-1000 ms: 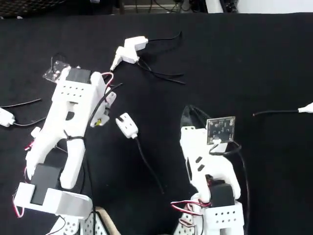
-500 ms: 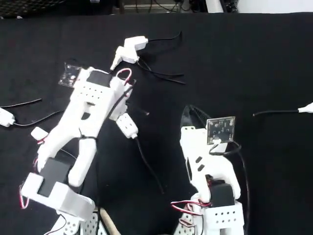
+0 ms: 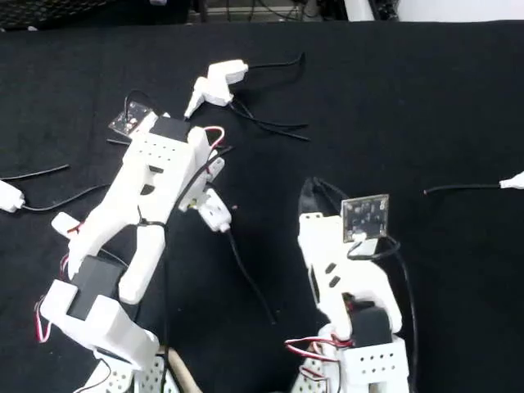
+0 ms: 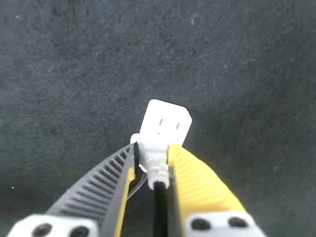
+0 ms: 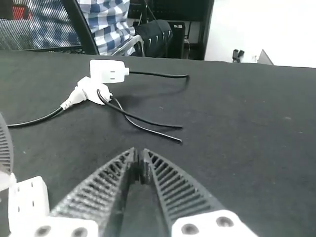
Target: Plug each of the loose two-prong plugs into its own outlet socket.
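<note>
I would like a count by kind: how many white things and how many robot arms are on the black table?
White connector pieces on cords: 5
Small white block, kind unclear: 1
Robot arms: 2
Total: 8

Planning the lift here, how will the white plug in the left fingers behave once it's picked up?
Probably light: the plug looks small between the fingers of the left gripper. Its thin black cord lies in loose curves, so it should trail limply. Gripped at the narrow neck, it might pivot.
</note>
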Controlling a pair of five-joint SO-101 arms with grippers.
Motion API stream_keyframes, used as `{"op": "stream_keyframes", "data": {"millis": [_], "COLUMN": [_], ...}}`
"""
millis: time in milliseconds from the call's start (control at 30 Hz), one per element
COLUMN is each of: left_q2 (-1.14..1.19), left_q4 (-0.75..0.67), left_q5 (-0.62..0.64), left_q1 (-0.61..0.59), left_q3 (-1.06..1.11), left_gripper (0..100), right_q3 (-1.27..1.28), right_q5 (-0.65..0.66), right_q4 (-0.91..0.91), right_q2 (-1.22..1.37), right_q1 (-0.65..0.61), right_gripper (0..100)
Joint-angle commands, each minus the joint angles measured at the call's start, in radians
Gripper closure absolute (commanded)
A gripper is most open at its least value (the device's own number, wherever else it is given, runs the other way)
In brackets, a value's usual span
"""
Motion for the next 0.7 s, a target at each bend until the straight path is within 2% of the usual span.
{"op": "stream_keyframes", "data": {"millis": [0,167,300,667], "left_q2": [-0.021,0.000,0.005,-0.002], "left_q4": [-0.052,-0.103,-0.103,-0.044], "left_q5": [-0.011,-0.012,-0.075,-0.038], "left_q1": [0.008,0.027,0.042,0.021], "left_q3": [-0.051,-0.050,-0.048,-0.039], "left_gripper": [97,97,97,97], "right_q3": [0.027,0.027,0.027,0.027], "right_q5": [0.006,0.006,0.006,0.006], "right_q4": [0.002,0.002,0.000,-0.002], "right_q2": [-0.085,-0.085,-0.085,-0.085], "right_q1": [-0.015,-0.015,-0.015,-0.015], "right_gripper": [98.6,98.6,98.6,98.6]}}
